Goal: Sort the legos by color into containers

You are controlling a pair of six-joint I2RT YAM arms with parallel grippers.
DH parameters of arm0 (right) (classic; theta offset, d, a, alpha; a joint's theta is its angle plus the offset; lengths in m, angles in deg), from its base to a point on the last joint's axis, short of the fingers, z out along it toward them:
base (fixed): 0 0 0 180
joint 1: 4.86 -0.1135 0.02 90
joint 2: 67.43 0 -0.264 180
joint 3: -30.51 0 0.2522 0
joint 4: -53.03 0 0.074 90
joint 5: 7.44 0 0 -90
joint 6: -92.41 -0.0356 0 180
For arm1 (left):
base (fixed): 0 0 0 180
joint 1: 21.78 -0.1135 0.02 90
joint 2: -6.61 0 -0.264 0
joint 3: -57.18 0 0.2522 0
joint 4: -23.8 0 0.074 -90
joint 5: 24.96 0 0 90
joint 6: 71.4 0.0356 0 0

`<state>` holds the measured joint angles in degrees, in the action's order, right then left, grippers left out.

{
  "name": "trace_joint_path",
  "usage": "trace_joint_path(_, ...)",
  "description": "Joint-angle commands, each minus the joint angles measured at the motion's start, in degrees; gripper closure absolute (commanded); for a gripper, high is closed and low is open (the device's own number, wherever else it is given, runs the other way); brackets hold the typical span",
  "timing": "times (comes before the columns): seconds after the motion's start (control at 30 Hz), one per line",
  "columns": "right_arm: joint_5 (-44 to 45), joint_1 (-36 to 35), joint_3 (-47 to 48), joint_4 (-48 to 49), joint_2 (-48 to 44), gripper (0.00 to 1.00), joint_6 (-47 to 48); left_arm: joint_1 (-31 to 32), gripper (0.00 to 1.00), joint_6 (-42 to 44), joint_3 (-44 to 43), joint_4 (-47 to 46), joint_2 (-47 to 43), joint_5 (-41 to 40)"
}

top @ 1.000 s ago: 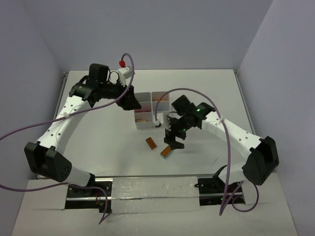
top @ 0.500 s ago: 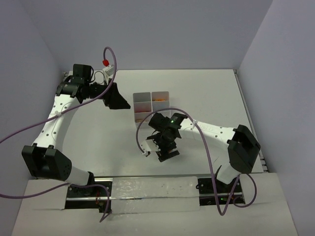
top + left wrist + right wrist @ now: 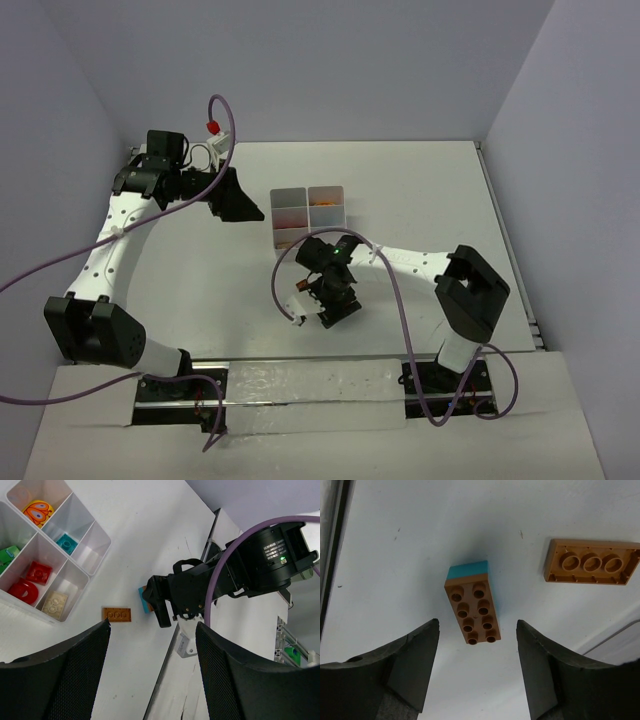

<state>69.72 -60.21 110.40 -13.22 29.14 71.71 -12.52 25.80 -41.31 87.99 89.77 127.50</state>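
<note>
Right gripper (image 3: 477, 652), jaws released, hangs over the frame-centre orange-brown brick (image 3: 471, 612) (teal piece (image 3: 467, 571) touching); left gripper (image 3: 152, 655) jaws released too.

Right jaws over brick (image 3: 471, 611) (left arm (image 3: 110, 235) back)

Orange-brown studded brick (image 3: 471, 612) with a teal bit (image 3: 467, 572) peeking out, plus another orange-brown plate (image 3: 591, 562). White tray (image 3: 75, 515) holding a teal brick (image 3: 66, 543), red bricks (image 3: 37, 572), green piece (image 3: 6, 556), cream brick (image 3: 55, 603) and a yellow piece (image 3: 38, 512) with orange squiggles. Plain white table (image 3: 380, 540), purple cable (image 3: 280, 521).
</note>
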Motion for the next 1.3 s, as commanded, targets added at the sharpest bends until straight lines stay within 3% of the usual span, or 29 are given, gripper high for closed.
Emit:
trace_joint_path(0.0,0.89,-0.46,-0.03,1.43,1.16,0.32,1.37,-0.47,0.24,0.44,-0.44,0.10,-1.24,1.53)
trace_joint_path(0.17,1.67,-0.37,-2.04,3.43,1.58,0.39,2.07,-0.47,0.24,0.54,-0.44,0.28,-0.71,1.44)
trace_joint_path(0.47,3.03,-0.28,-3.02,4.59,2.83,0.42,2.19,-0.50,0.24,0.18,0.02,-0.30,-0.33,1.03)
trace_joint_path(0.7,3.34,-0.28,-3.10,5.28,2.83,0.62,2.16,-0.56,0.24,0.01,0.53,-0.61,-0.36,0.48)
trace_joint_path(0.9,1.34,0.21,-1.47,3.29,0.66,0.93,-0.31,-1.14,0.24,-0.79,1.46,-1.51,-1.20,0.86)
trace_joint_path(1.03,-8.23,3.58,3.75,-0.10,-5.68,0.99,-5.89,-4.46,0.23,-4.41,3.81,-6.92,-3.87,0.88)
trace_joint_path(1.27,-30.70,19.33,17.82,-4.64,-11.15,1.00,-19.92,-6.18,0.19,-2.28,6.51,-8.79,-6.69,3.83)
